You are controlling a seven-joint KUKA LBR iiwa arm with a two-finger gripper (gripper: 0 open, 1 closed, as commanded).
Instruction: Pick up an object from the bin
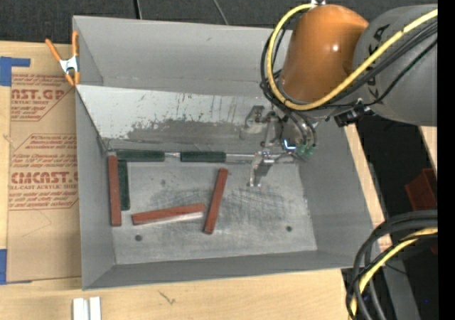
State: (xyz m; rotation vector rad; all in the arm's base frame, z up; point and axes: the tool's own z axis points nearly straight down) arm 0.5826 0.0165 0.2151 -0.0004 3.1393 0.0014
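My gripper (259, 142) hangs over the right part of the bin floor, near the back wall. Its two metal fingers stand apart and open, with nothing between them. Just left of the lower fingertip (257, 171) a dark green bar (202, 158) lies along the foot of the back wall. A red-brown bar (215, 200) lies tilted on the floor, below and to the left of the gripper, apart from it.
Further left, a second red-brown bar (167, 216) lies nearly level beside the tilted one. A third red-brown bar (114, 189) and a dark green bar (124, 185) lie along the left wall. Another green bar (140, 157) lies at the back left.
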